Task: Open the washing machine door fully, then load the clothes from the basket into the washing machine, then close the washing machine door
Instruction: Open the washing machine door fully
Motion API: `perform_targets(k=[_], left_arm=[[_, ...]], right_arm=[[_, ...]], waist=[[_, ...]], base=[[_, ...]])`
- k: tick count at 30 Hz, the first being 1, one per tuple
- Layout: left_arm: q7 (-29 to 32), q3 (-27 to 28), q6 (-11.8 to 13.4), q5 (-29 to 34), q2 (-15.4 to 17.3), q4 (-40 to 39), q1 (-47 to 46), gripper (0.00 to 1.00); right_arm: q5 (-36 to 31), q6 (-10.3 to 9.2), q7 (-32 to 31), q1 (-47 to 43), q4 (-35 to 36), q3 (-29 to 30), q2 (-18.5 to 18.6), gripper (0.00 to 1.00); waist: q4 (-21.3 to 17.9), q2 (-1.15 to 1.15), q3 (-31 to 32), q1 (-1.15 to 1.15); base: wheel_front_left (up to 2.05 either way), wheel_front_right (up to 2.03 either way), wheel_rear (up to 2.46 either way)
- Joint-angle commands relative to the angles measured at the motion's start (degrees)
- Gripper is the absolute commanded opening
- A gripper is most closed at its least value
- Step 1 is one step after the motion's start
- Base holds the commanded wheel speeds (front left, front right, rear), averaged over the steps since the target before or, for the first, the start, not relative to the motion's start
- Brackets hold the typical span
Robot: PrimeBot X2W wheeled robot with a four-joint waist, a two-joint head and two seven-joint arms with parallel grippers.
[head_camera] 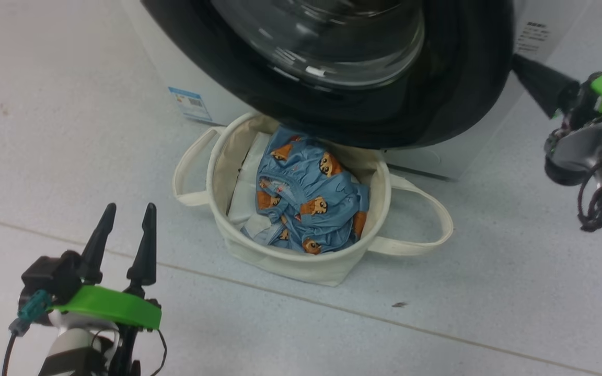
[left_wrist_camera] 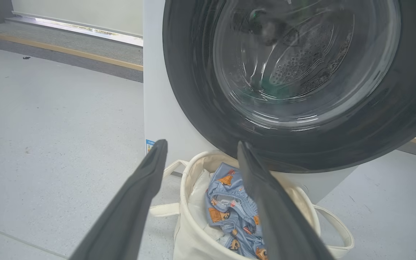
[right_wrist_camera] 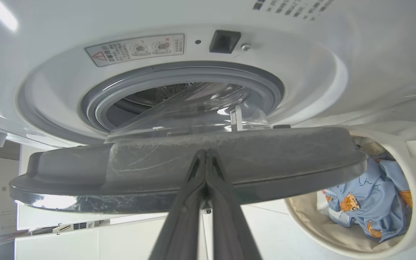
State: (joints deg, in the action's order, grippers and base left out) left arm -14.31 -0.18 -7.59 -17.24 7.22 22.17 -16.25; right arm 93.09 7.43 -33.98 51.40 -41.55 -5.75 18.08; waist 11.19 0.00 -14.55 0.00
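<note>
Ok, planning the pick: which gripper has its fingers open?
The left gripper, fingers spread apart; the right gripper's are pressed together at the washing machine door's rim.

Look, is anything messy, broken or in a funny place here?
Nothing is spilled or broken. One odd thing: the basket sits tucked partly under the partly open washing machine door, so the door's black rim hangs over the basket's far edge. In the right wrist view, the door's grey inner side looks scuffed with fine scratches.
</note>
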Motion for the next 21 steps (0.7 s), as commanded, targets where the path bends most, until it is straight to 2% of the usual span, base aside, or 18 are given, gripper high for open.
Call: perform_targets(k=[1, 6, 12, 17, 21], left_arm=[[-0.7, 2.2, 0.1, 0.3, 1.8, -1.5, -0.2, 1.0], [-0.7, 1.9, 0.1, 0.1, 1.6, -1.4, -0.3, 1.0], [-0.7, 1.5, 0.1, -0.3, 1.0, -1.0, -0.3, 1.0], [-0.7, 1.6, 0.1, -0.1, 0.7, -0.5, -0.4, 1.0], [-0.7, 2.3, 0.1, 0.1, 0.5, -0.5, -0.4, 1.0]], right_arm=[[-0.3, 0.06, 0.9, 0.5, 2.8, -0.5, -1.1, 0.0], [-2.9, 0.06, 6.5, -0.4, 5.5, 0.6, -0.7, 0.0], [-6.0, 0.06, 12.3, 1.3, 3.9, 1.0, -0.1, 0.0], [-7.4, 0.06, 12.7, 3.4, 0.8, -0.7, -0.9, 0.0], [-8.7, 0.06, 9.7, 2.9, -0.3, -3.8, -1.0, 0.0]], waist=[[-0.7, 0.0, 0.7, 0.01], [-0.2, 0.0, 1.2, 0.01], [1.9, 0.0, 1.2, 0.01], [2.9, 0.0, 1.0, 0.01], [2.8, 0.0, 1.9, 0.01]], base=[[0.0, 0.0, 0.0], [0.0, 0.0, 0.0], [0.0, 0.0, 0.0], [0.0, 0.0, 0.0], [0.0, 0.0, 0.0]])
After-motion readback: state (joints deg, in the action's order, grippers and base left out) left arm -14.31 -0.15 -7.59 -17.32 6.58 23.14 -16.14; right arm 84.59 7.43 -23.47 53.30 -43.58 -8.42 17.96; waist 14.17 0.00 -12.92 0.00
